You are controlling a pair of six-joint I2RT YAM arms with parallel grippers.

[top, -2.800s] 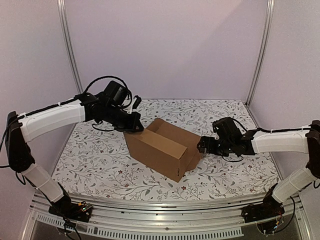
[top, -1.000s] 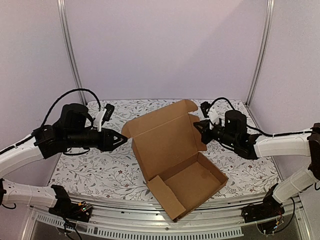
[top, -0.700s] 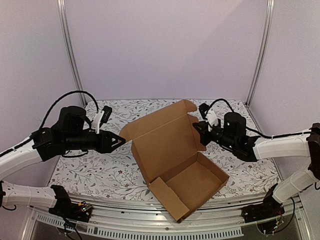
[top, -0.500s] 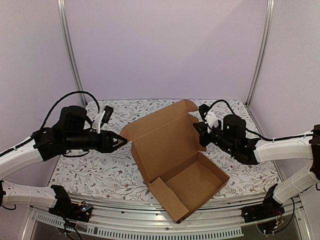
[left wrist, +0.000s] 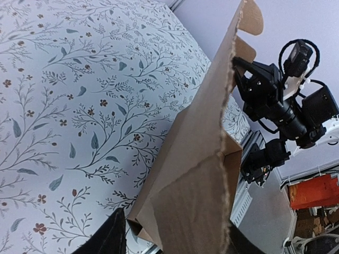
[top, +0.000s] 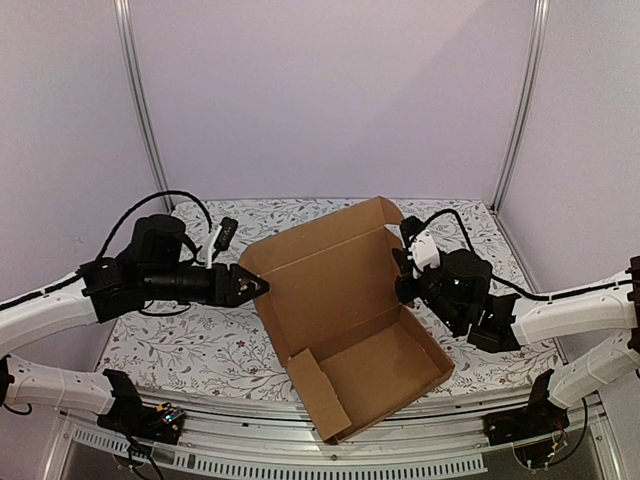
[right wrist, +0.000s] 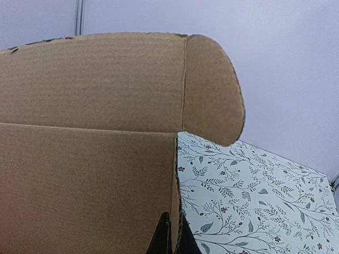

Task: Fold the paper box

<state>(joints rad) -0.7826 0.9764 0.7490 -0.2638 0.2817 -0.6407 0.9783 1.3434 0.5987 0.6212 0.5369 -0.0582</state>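
Observation:
The paper box [top: 350, 300] is brown cardboard, its tray on the table near the front edge and its lid standing up, tilted back. My right gripper [top: 400, 280] is shut on the lid's right edge. In the right wrist view the two fingers pinch that edge [right wrist: 175, 225], with the lid's inner face [right wrist: 90, 159] to the left. My left gripper [top: 255, 286] is at the lid's left corner. Seen from the left wrist, its jaws [left wrist: 175, 227] stand apart with the lid's edge [left wrist: 196, 159] between them.
A floral cloth [top: 170, 330] covers the table. A metal rail [top: 250, 455] runs along the near edge, and the box's front corner reaches over it. Upright frame posts [top: 135, 100] and plain walls close the back and sides.
The left gripper has moved nearer, up to the lid's left corner, and its jaws have widened. The right arm has risen with the lid. The tray has shifted slightly left.

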